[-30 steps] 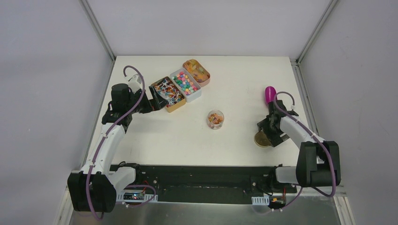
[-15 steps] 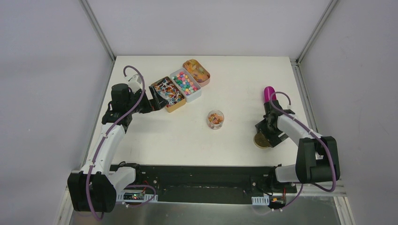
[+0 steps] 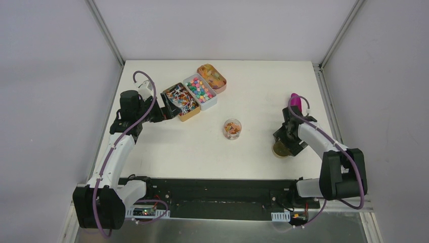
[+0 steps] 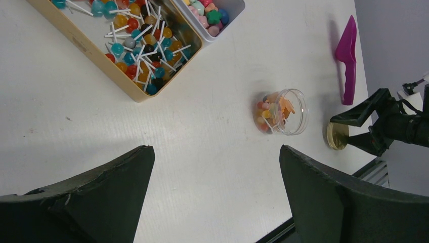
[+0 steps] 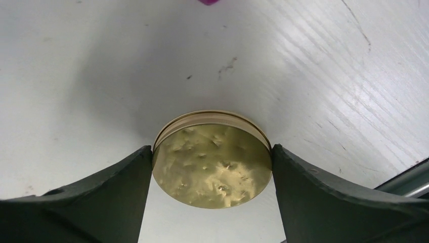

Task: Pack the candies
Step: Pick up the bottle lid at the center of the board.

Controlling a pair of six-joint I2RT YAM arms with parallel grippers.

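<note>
The candies (image 4: 141,45) are small ball lollipops on white sticks, in mixed red, blue and orange, heaped in a gold tin (image 3: 189,116) at the back left. A clear jar (image 3: 232,128) with orange sweets stands mid-table and shows in the left wrist view (image 4: 283,111). My left gripper (image 3: 163,112) is open and empty beside the gold tin's near end, above bare table (image 4: 215,152). My right gripper (image 3: 284,143) is shut on a round gold lid (image 5: 212,162), with one finger touching each side. The lid (image 3: 279,150) sits low at the table, right of the jar.
A white tin (image 3: 207,105) of coloured sweets and an orange tin (image 3: 222,83) stand behind the gold tin. A purple scoop (image 3: 296,102) lies near the right edge, behind my right arm. The table's front edge is close to the lid.
My right gripper has shifted a little to the left with the gold lid between its fingers, and the wrist has turned, uncovering more of the purple scoop. The left arm has not moved.
</note>
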